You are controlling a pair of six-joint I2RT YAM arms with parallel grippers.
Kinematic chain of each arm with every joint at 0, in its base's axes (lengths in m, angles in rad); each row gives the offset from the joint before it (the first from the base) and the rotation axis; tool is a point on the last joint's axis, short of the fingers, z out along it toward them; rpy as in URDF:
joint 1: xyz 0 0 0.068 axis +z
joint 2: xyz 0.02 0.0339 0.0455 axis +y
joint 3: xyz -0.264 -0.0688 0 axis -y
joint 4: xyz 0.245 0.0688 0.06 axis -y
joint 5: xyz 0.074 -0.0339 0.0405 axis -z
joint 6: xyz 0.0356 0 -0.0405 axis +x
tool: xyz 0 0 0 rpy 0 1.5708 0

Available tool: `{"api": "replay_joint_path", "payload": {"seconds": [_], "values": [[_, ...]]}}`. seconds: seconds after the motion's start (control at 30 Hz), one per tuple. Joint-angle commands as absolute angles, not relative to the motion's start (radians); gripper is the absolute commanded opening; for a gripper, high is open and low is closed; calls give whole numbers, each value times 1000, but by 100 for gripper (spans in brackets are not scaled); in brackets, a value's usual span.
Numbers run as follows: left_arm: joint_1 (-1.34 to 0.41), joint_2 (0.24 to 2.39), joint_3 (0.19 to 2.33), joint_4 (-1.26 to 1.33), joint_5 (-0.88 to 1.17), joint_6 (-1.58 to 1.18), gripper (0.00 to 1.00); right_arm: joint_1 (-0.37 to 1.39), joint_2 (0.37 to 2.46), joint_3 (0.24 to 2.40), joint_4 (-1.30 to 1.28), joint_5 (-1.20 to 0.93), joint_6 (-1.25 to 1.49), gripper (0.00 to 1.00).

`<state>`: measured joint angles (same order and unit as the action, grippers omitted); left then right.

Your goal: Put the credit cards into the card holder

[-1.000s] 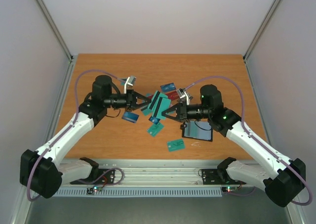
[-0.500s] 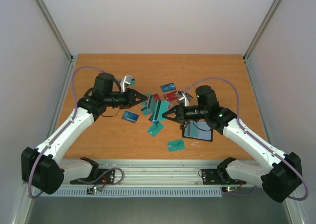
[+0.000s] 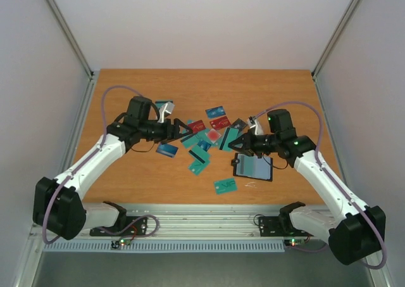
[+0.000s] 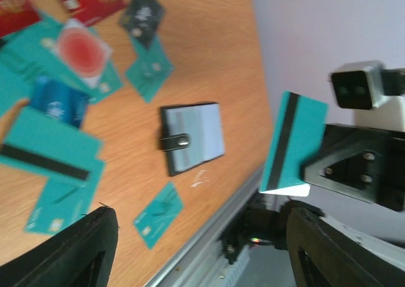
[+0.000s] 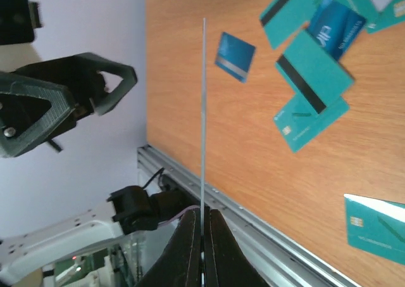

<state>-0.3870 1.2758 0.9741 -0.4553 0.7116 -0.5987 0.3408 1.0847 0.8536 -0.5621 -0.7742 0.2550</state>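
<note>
Since a second ago the arms have drawn apart. The left gripper has let go and come down a little, jaws spread and empty, while the right gripper has swung right with a striped teal card pinched on edge between closed fingers. It hangs just beyond the far-left corner of the card holder, which lies flat on the table. Loose credit cards scatter between the arms — a lone card lies near the front rail.

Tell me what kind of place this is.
Probably a robot test cell in a lab: a wooden table enclosed by plain white walls, two arms bolted to a metal rail, scattered credit cards as props.
</note>
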Motion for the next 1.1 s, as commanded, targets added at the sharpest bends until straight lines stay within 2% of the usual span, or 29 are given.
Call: {"api": "replay_joint_path", "payload": {"seconds": [0.0,0.13,0.3,0.5,0.6,0.8,1.07], "values": [[-385,1310,981,-195,968,-666,73,272,1039,849,-509,-955,221,1],[-391,1347,1001,25,1106,-805,68,211,1030,835,-337,-1131,300,1],[-424,1420,1027,278,1189,-997,64,199,1053,880,-274,-1231,321,1],[-478,1521,1061,557,1223,-1200,48,198,1072,885,-155,-1308,399,1],[-509,1553,1080,577,1229,-1228,39,198,1075,886,-134,-1325,414,1],[-545,1570,1089,608,1231,-1246,32,196,1073,895,-171,-1329,389,1],[-578,1577,1103,520,1224,-1196,9,196,1076,908,-196,-1342,368,1]]}}
